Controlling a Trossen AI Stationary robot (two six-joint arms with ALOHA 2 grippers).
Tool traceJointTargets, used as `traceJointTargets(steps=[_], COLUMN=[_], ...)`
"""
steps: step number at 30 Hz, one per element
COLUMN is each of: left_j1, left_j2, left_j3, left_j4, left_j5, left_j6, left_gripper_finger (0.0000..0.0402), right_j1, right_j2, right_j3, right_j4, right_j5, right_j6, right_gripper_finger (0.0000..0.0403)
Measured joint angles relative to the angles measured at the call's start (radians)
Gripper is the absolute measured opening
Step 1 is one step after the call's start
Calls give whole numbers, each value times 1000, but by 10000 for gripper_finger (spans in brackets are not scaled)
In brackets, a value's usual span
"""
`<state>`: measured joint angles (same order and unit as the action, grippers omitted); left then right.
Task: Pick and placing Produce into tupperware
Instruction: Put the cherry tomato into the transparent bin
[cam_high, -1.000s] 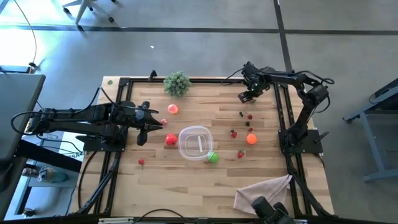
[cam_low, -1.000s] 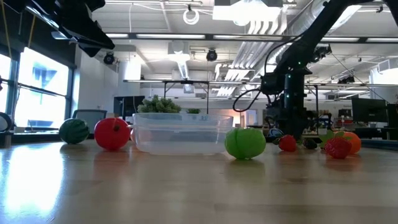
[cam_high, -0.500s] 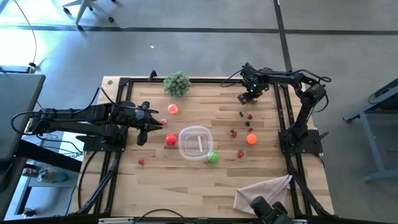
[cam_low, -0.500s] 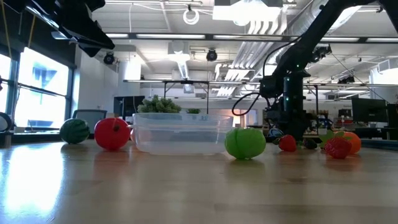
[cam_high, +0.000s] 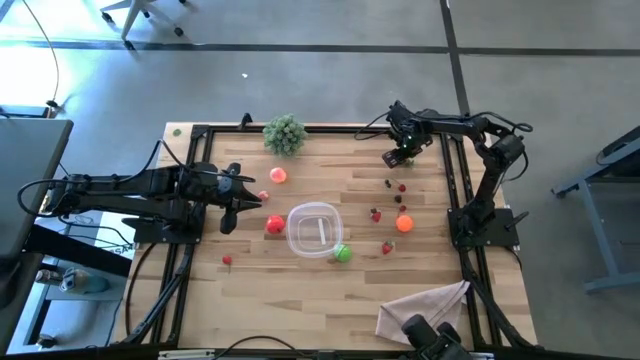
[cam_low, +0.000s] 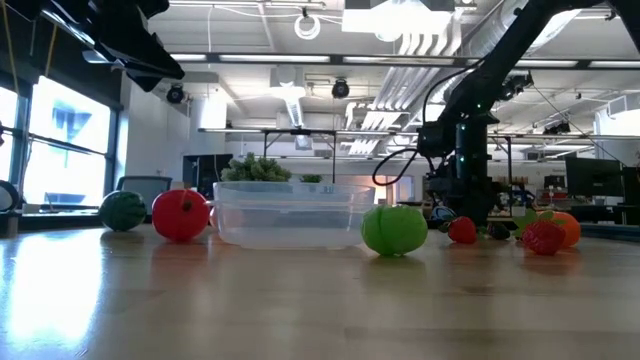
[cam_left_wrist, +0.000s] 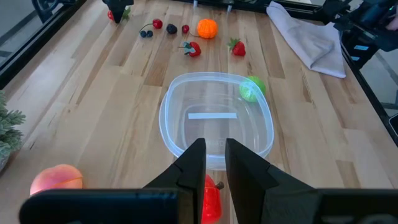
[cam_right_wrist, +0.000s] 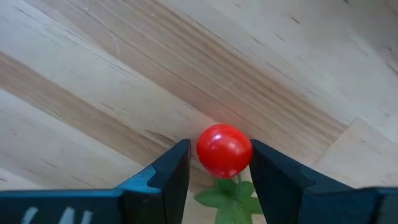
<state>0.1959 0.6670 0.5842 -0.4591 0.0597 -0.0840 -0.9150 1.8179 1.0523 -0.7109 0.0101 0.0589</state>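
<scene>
Item: small red tomato (cam_right_wrist: 224, 150), between my right gripper (cam_right_wrist: 219, 163) fingers, at the far corner of the table (cam_high: 300, 290)

My right gripper is part open around the tomato, leafy stem showing below it. Tupperware (cam_high: 313, 229) sits well off toward the table's middle and looks empty: nothing placed yet. My left gripper (cam_left_wrist: 211, 165), fingers nearly together and holding nothing, hovers just short of the tupperware, a red fruit (cam_high: 274, 226) below it. Remaining outside: green fruit (cam_high: 342, 253) touching the rim, orange fruit (cam_high: 404, 224), peach (cam_high: 278, 175), strawberries and berries scattered between
</scene>
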Motion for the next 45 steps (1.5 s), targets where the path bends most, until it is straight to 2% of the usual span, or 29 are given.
traceJointTargets(steps=[16, 25, 39, 42, 45], left_j1=[0, 0, 0, 0, 0], left_j2=[0, 0, 0, 0, 0], left_j3=[0, 0, 0, 0, 0], left_j4=[0, 0, 0, 0, 0], left_j5=[0, 0, 0, 0, 0], left_j6=[0, 0, 0, 0, 0], left_gripper_finger=[51, 51, 51, 51, 51], right_j1=[0, 0, 0, 0, 1], right_j2=[2, 2, -13, -52, -110], right_j3=[-1, -1, -1, -3, -2], right_j4=[8, 11, 5, 25, 26], right_j5=[3, 0, -9, -33, -106], right_j6=[-10, 18, 11, 11, 10], right_gripper_finger=[153, 112, 108, 107, 107])
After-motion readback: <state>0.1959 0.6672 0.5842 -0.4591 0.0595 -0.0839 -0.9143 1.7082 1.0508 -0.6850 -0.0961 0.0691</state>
